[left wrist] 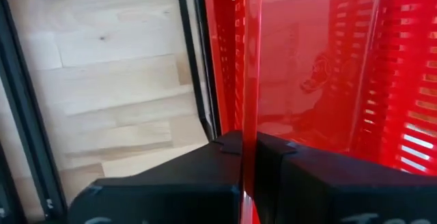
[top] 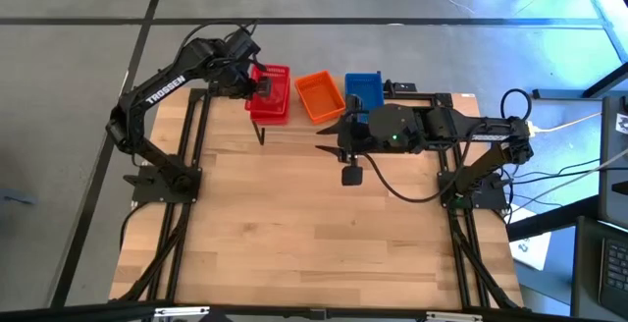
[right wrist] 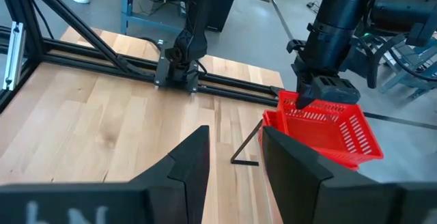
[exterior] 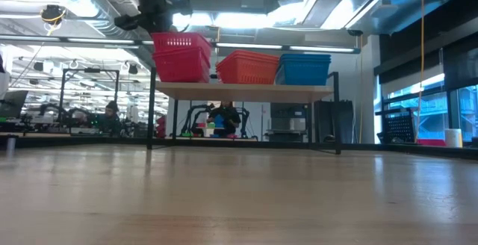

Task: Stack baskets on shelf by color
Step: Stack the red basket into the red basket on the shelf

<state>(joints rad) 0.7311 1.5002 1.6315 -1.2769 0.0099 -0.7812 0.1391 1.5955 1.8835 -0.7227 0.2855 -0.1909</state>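
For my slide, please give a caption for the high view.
Left gripper pinches top red basket on shelf; right gripper waits open.

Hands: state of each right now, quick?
Left hand: shut on the wall of the top red basket at the shelf.
Right hand: open, empty, over the table.

Workshop hall, grey floor, bright overhead lighting.
Ceiling ducts (exterior: 82,10) run above; windows (exterior: 429,99) line the right wall; distant workbenches (exterior: 52,129) stand left; pale wooden counter (top: 314,224) in foreground.
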